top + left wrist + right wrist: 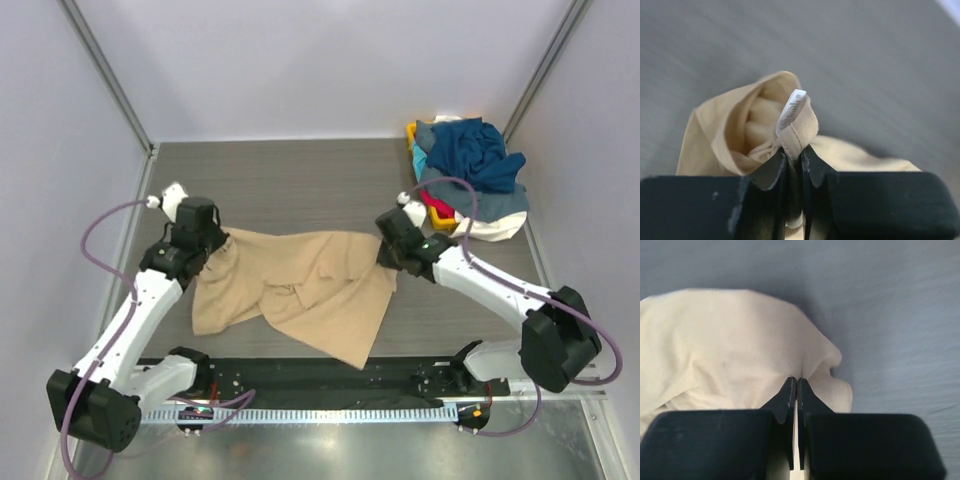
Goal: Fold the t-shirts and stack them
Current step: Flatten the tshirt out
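Left gripper (222,243), top view: clamped on the far left corner of the tan t-shirt (300,290), which lies rumpled across the near middle of the table (300,175). Right gripper (385,255): clamped on the same shirt's far right corner. The cloth spans between the two. A heap of other t-shirts (475,165), navy, grey-blue and white with red and yellow showing, sits at the table's far right corner, well apart from the tan one.

Left wrist view: the dark fingers (765,175) stand nearly together with a tan seam pinched between them. A white label (792,107) stands just above the tips. The table behind is blurred.

Right wrist view: the fingers (815,405) are set narrow, gripping a fold of pale cloth. The rest of the shirt bunches on the table beyond them.
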Available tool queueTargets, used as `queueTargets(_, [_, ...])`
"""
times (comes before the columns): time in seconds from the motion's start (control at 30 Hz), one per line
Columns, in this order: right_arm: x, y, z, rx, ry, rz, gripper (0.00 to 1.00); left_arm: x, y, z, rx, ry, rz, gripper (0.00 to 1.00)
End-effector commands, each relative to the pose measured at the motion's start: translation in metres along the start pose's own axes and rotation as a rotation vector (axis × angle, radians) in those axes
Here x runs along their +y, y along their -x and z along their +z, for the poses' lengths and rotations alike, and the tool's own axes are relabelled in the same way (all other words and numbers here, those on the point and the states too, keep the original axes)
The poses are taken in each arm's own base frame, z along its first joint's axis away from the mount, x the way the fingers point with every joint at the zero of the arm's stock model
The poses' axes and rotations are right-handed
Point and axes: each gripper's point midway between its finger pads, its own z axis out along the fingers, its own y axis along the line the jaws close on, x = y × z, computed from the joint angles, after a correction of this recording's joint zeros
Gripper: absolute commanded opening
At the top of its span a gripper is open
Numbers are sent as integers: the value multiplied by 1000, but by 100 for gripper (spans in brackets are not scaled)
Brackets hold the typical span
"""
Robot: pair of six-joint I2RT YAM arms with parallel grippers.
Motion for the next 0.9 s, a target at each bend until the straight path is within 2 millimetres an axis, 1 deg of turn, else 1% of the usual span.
queueTargets(0.0, [-28, 58, -10, -88, -54, 57, 5, 7, 46, 6, -70, 62, -49, 20])
queueTargets(0.03, [-40, 70, -5, -99, -76, 93, 15, 4, 48, 22, -53, 71, -68, 27])
queueTargets(0.07, [-37, 80, -4, -104, -65, 101, 31, 5, 50, 34, -17, 59, -99, 57])
queueTargets(0.1, [-39, 80, 5, -89, -84, 83, 59, 3, 48, 45, 16, 54, -108, 68])
queueTargets(0.13, [-39, 84, 7, -90, -88, 79, 68, 7, 37, 54, 91, 75, -106, 74])
queueTargets(0.17, [-36, 89, 8, -94, -85, 75, 74, 2, 32, 65, 152, 81, -96, 81])
queueTargets(0.2, [-33, 88, 9, -82, -73, 73, 78, 4, 26, 67, 182, 97, -83, 83])
queueTargets(0.23, [-33, 87, 8, -77, -66, 74, 79, 6, 21, 67, 192, 103, -80, 84])
queueTargets(0.27, [-33, 82, 8, -67, -61, 73, 79, 14, 13, 60, 191, 107, -81, 87])
queueTargets(0.3, [-36, 79, 8, -64, -65, 73, 79, 21, 12, 57, 173, 122, -85, 88])
queueTargets(0.33, [-38, 78, 7, -67, -72, 75, 79, 36, -5, 55, 187, 145, -82, 89])
queueTargets(0.37, [-43, 73, 6, -68, -80, 78, 80, 40, -8, 50, 172, 147, -97, 89])
queueTargets(0.4, [-45, 72, 6, -73, -83, 80, 79, 42, -4, 39, 139, 127, -107, 89])
queueTargets(0.43, [-45, 70, 6, -73, -79, 81, 79, 46, -7, 34, 128, 122, -112, 89])
queueTargets(0.47, [-47, 66, 5, -68, -77, 81, 79, 57, -20, 32, 141, 141, -112, 88])
queueTargets(0.5, [-46, 65, 6, -69, -71, 82, 79, 59, -18, 24, 119, 130, -127, 87])
queueTargets(0.53, [-46, 62, 6, -63, -62, 81, 79, 68, -30, 24, 132, 146, -124, 85])
queueTargets(0.57, [-48, 57, 8, -51, -63, 79, 79, 73, -33, 22, 130, 156, -130, 82])
queueTargets(0.6, [-46, 56, 8, -52, -51, 85, 79, 77, -34, 17, 112, 160, -140, 82])
queueTargets(0.63, [-44, 53, 9, -45, -37, 84, 79, 90, -44, 19, 113, 201, -134, 81])
queueTargets(0.67, [-46, 47, 10, -32, -36, 82, 79, 98, -47, 19, 98, 222, -135, 81])
queueTargets(0.7, [-45, 46, 11, -32, -26, 85, 79, 102, -46, 20, 70, 225, -140, 81])
queueTargets(0.73, [-45, 43, 12, -26, -20, 85, 79, 112, -56, 22, 78, 251, -142, 79])
queueTargets(0.77, [-46, 38, 14, -12, -13, 83, 79, 115, -58, 25, 78, 249, -161, 77])
queueTargets(0.8, [-44, 36, 14, -12, -3, 83, 78, 111, -58, 29, 72, 227, -175, 76])
queueTargets(0.83, [-44, 34, 15, -6, 5, 81, 78, 111, -66, 34, 99, 225, -178, 75])
queueTargets(0.87, [-44, 29, 17, 7, 11, 79, 77, 109, -70, 36, 122, 214, -177, 72])
